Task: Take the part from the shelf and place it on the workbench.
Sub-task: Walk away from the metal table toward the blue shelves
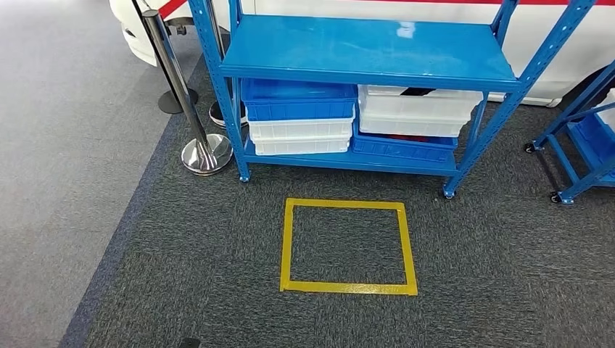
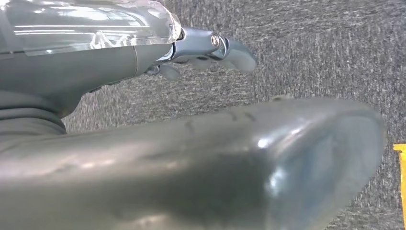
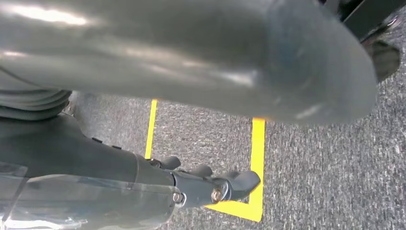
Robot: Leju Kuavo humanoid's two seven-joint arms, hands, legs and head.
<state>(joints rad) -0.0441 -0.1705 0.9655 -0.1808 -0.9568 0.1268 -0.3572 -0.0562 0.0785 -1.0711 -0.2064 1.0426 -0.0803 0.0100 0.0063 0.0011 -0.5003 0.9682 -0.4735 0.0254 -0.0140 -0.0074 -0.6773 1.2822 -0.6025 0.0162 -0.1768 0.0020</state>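
1. Dark grey carpet (image 1: 217, 275) covers most of the floor; to the left lies a lighter grey strip (image 1: 58, 181).
2. A square of yellow tape (image 1: 349, 246) is stuck to the carpet.
3. Beyond the square stands a blue metal rack (image 1: 370, 54) with a bare upper board.
4. On its low board sit stacked bins: a blue bin (image 1: 299, 100) over white bins (image 1: 301, 136) on the left, a white bin (image 1: 417, 110) over a blue one (image 1: 402, 147) on the right.
5. A chrome post (image 1: 181, 87) with a round base stands left of the rack.
6. A second blue frame on wheels (image 1: 580, 145) stands at the right edge.
7. A white body with a red stripe (image 1: 551, 51) stands behind the rack.
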